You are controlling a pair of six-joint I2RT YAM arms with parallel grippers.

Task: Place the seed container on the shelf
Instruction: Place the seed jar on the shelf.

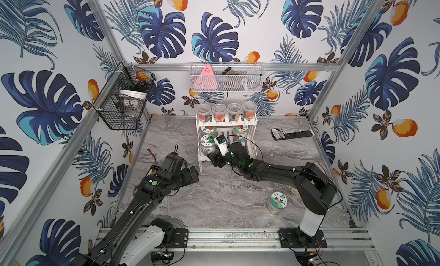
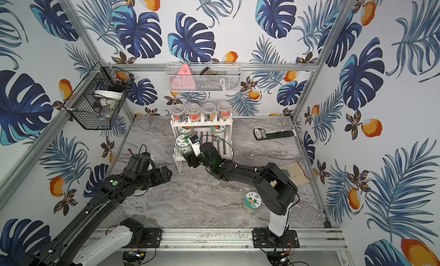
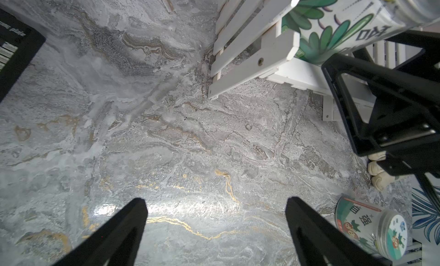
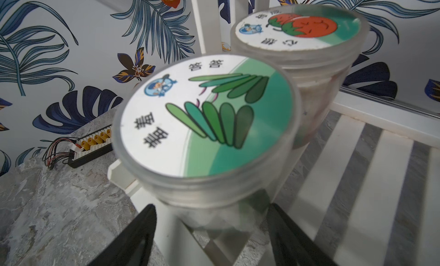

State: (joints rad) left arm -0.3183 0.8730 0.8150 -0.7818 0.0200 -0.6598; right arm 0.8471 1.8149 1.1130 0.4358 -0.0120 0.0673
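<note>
The seed container (image 1: 207,143), upright under a leaf-printed lid whose Chinese characters are blurring past reading, is standing at the centre of both top views on the lower tier of the shelf (image 1: 251,123), straight ahead between the jaws of the nearer right claw (image 4: 212,212), though I cannot tell whether they are pinching it, while the left claw (image 3: 215,200) is hanging wide open and empty.

Bare shelf (image 4: 381,120) slats beside seed container (image 4: 204,119); open tabletop (image 1: 214,195) in front
</note>
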